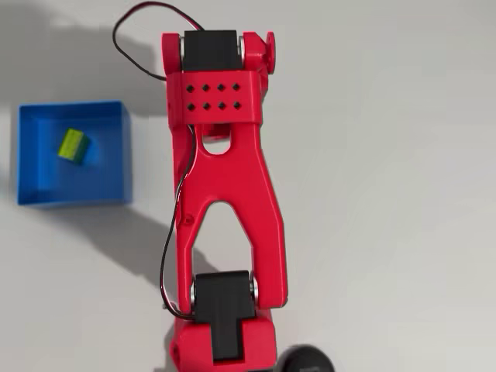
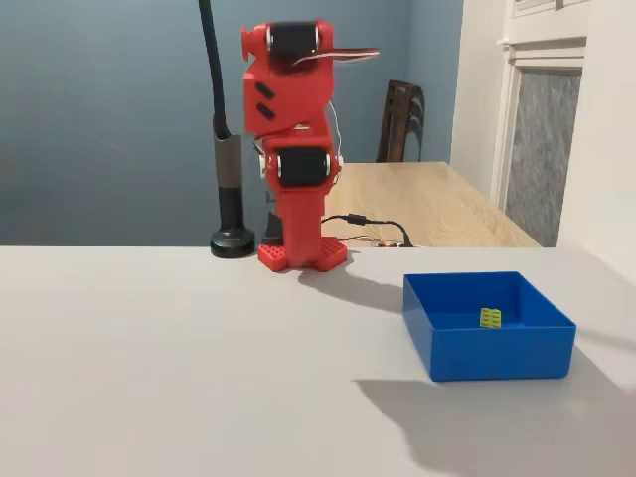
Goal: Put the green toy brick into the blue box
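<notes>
The green toy brick (image 1: pixel 74 145) (image 2: pixel 491 317) lies on the floor of the blue box (image 1: pixel 122 155) (image 2: pixel 502 354), near the box's middle. The box stands on the grey table, at the left in the overhead view and at the right front in the fixed view. The red arm (image 1: pixel 225 178) (image 2: pixel 296 149) is stretched out forward from its base, well away from the box. Its gripper (image 2: pixel 354 52) points down. The thin fingers lie together with nothing between them.
A black pole on a round foot (image 2: pixel 232 241) (image 1: pixel 304 360) stands just beside the arm's base. Black cables (image 2: pixel 373 224) run behind the base. Beyond the grey table are a wooden table (image 2: pixel 437 199) and a chair (image 2: pixel 399 119).
</notes>
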